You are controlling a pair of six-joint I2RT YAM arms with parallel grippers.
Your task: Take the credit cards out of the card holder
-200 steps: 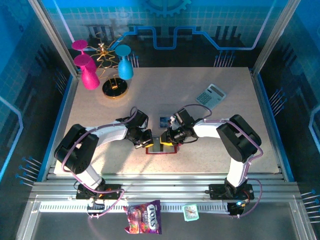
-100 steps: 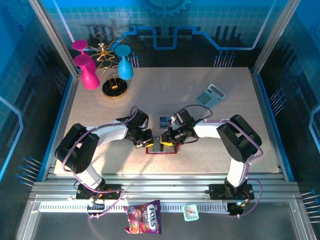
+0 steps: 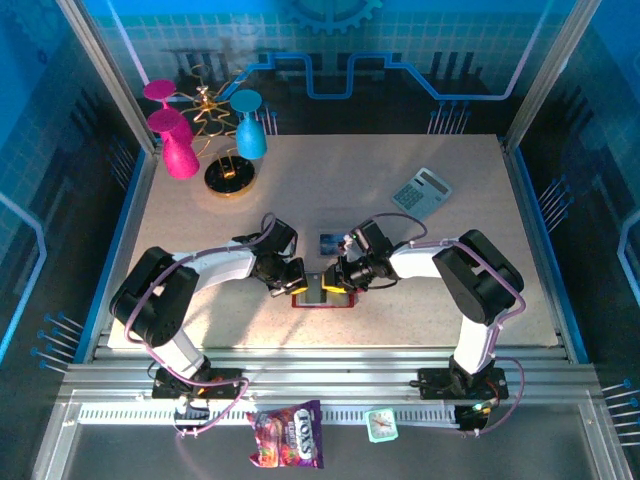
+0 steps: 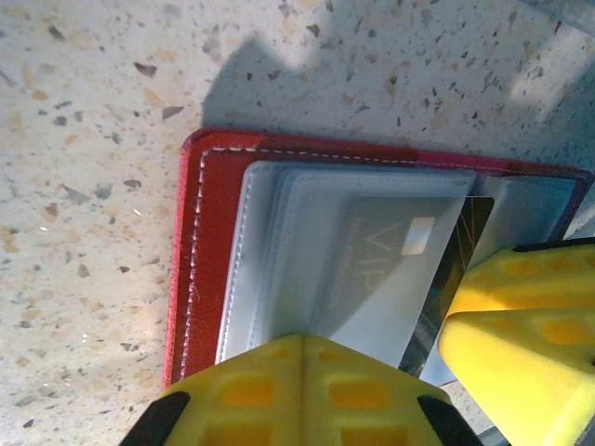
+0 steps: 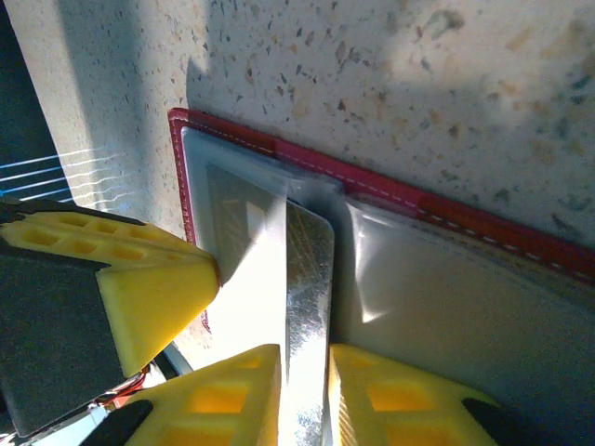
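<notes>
Speckled tabletop [image 3: 300, 190]: the card holder [image 3: 322, 294] lies open close to the middle of its near edge, between the two arms. Compared with the views of the preceding second, nothing material has moved. Holder, arms and loose items sit where they did, with at most a slight shift at the right wrist.

Left gripper [image 4: 302, 351]: jaws together, tips bearing down on the holder's clear pockets, over a pale card marked VIP [image 4: 395, 265] that is sleeved.

Right gripper [image 5: 305, 362]: closing, not yet clamped, about the edge of a dark glossy card [image 5: 310, 279], which stands partly out of its pocket near the fold.

A blue card [image 3: 331, 242] lies flat on the tabletop just beyond the holder, apart from it. Calculator [image 3: 421, 190] sits toward the far right corner.

Assessment: extraction is stalled or very slow. One card appears out, one is mid-withdrawal, and at least one is left. The pull will need the left tips to pin the holder, or it may drag along.
</notes>
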